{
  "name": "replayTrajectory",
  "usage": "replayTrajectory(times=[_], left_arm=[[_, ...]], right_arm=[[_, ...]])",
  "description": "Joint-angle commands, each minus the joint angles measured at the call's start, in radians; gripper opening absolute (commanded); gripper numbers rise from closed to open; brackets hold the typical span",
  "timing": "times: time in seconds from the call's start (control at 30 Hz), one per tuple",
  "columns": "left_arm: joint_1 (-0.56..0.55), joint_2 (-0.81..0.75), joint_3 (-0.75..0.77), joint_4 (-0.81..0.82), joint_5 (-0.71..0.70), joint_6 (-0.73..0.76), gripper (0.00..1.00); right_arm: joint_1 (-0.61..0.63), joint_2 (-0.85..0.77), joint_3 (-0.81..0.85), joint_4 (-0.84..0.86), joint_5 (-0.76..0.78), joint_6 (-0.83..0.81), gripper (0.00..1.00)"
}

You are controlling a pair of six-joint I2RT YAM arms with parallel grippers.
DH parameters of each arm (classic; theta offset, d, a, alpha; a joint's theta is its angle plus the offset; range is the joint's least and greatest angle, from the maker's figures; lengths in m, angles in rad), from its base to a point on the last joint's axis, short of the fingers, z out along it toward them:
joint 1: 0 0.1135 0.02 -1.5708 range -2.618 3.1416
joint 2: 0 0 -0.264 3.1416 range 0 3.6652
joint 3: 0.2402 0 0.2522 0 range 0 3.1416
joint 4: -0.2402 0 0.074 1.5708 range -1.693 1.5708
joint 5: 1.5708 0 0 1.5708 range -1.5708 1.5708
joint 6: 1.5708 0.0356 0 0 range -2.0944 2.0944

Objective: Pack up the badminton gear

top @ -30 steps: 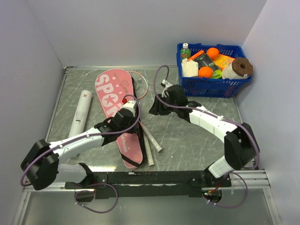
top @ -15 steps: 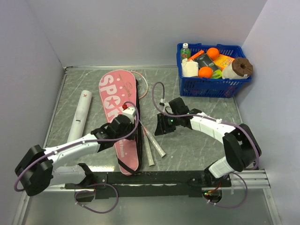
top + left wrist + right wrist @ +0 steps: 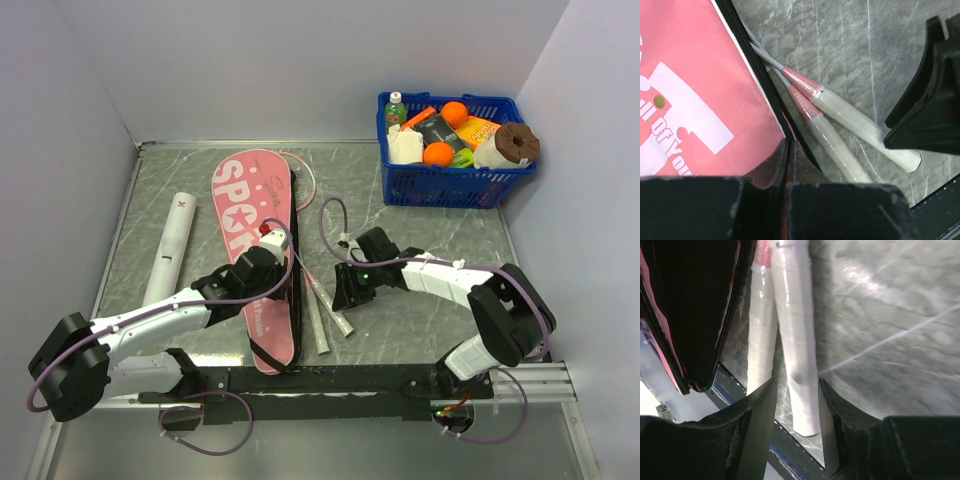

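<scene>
The left tool (image 3: pixel 787 157) is closed on the black zipped edge of the pink bag (image 3: pixel 245 200), which is held up off the surface (image 3: pixel 150 170) at that edge and runs away toward the far wall. Just to that tool's right, two racket handles (image 3: pixel 840 112) lie side by side, touching, their shafts slipping under the bag's edge.

The right tool (image 3: pixel 796 385) is open and hangs low over the handles' near ends. Its fingers (image 3: pixel 760 410) straddle the outer handle (image 3: pixel 797 340), with a sliver of surface showing between one finger and the grip. The second handle lies just outside that finger, and the bag's dark edge is beyond it.

A white tube (image 3: pixel 170 240) lies well off to the left tool's left. A blue basket (image 3: pixel 450 185) of groceries stands far beyond the right tool.
</scene>
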Motion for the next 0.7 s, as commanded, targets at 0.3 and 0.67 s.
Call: replayTrajectory(times=[0.3,0.67], left_arm=[[-0.008,-0.016,0.0,0.06,0.013,0.01,0.01],[-0.022,-0.016,-0.003,0.06,0.006,0.015,0.01]], right_arm=[[0.089,0.097,-0.014,0.077,0.11,0.038,0.47],[0.113,0.009,0.044,0.002,0.16,0.061,0.05]])
